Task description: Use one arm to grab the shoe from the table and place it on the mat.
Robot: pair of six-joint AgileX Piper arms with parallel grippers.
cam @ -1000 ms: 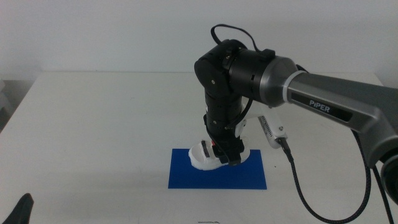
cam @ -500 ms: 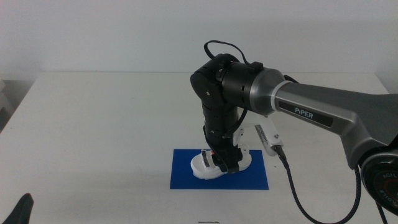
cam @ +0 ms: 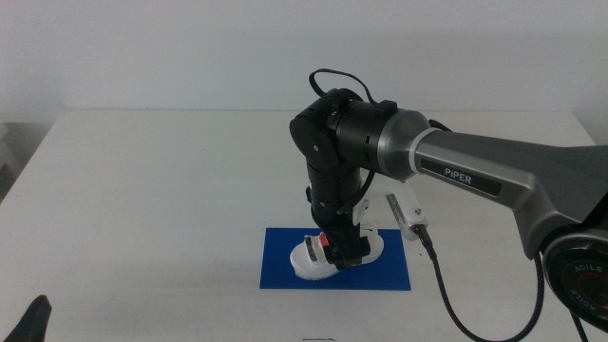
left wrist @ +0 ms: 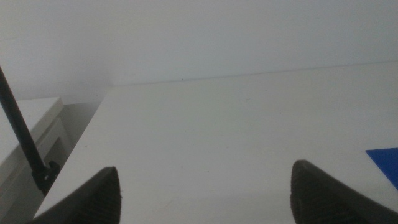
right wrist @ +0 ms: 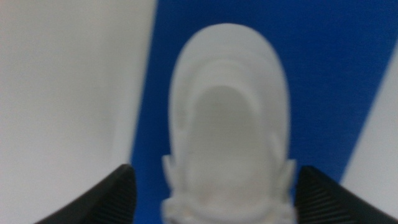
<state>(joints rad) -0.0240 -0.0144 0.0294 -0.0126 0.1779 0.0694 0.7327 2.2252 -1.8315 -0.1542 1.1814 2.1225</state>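
Note:
The right arm (cam: 399, 142) reaches in from the right and points its gripper (cam: 340, 252) straight down onto the dark blue mat (cam: 280, 271). The gripper is opening around the white shoe (cam: 313, 258), which rests on or just above the middle of the mat. In the right wrist view the shoe (right wrist: 227, 118) fills the space between my right gripper's (right wrist: 214, 171) two jaws, with the mat (right wrist: 336, 74) under it. The straps are blurred. My left gripper (left wrist: 202, 180) is open and empty, and waits at the near left corner (cam: 33, 318).
The white table (cam: 142, 190) spreads on all sides of the mat. A black cable (cam: 446, 285) hangs from the right arm to the near right of the mat. A corner of the mat (left wrist: 385, 158) shows in the left wrist view.
The right arm has lowered the shoe onto the mat. The left arm has not moved.

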